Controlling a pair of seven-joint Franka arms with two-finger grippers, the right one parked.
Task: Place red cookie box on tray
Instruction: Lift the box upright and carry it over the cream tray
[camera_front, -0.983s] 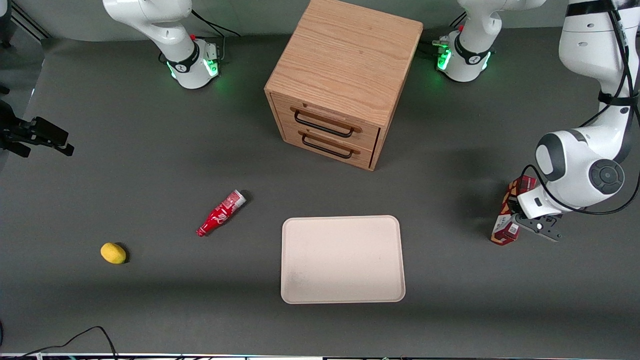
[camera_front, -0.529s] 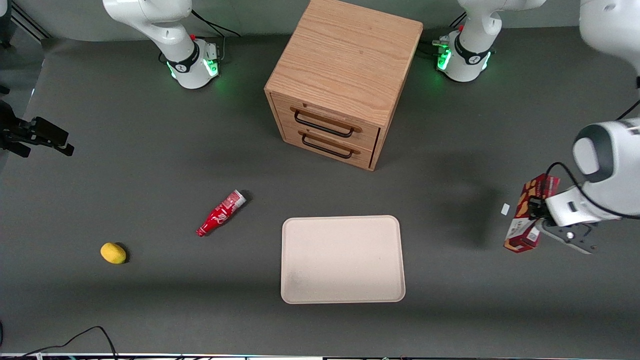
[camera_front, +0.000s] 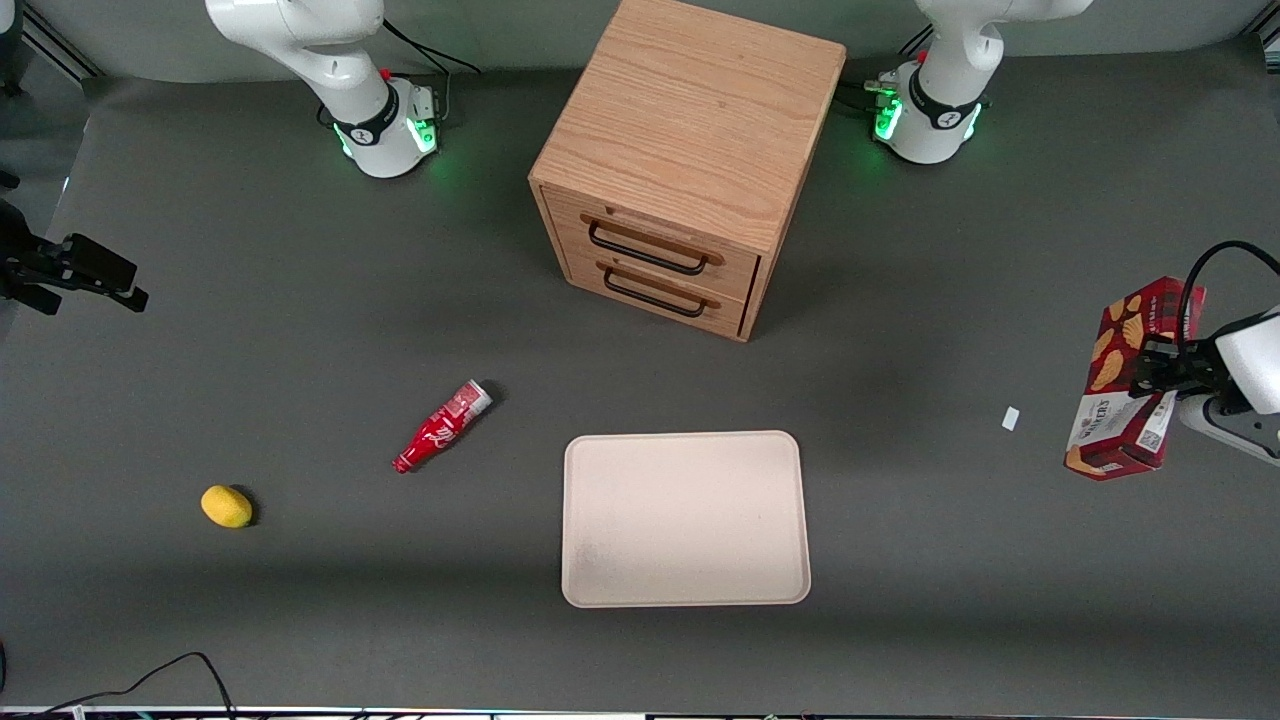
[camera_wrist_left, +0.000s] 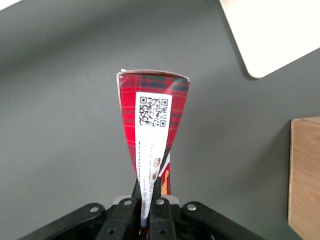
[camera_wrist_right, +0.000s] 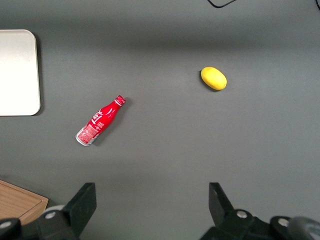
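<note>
1. Red cookie box held aloft at the working arm's end of the counter, well apart from the tray and clear of the surface – judged from the way it hangs free in the gripper.
2. Gripper jaws closed narrow on the red cookie box, pinching one slim edge about midway along its length; in the left wrist view the box juts straight out from between the fingers, QR label facing the camera.
3. Box carried with its long axis tilted, the cookie pictures end farther from the front camera, the white label end nearer – probably a plain result of gripping it by the narrow side.
4. Lift seemingly done; the carry toward the tray not yet done, the tray bare and waiting nearer the counter's middle.
5. Wooden drawer cabinet standing farther from the front camera than the tray; path from box to tray looks open.
6. Small white scrap lying on the counter between box and tray.
7. Red bottle and yellow lemon lying toward the parked arm's end, well away from the route.
8. Risk, as a judgement: thin edge grip, so possible swing or slip while travelling.
</note>
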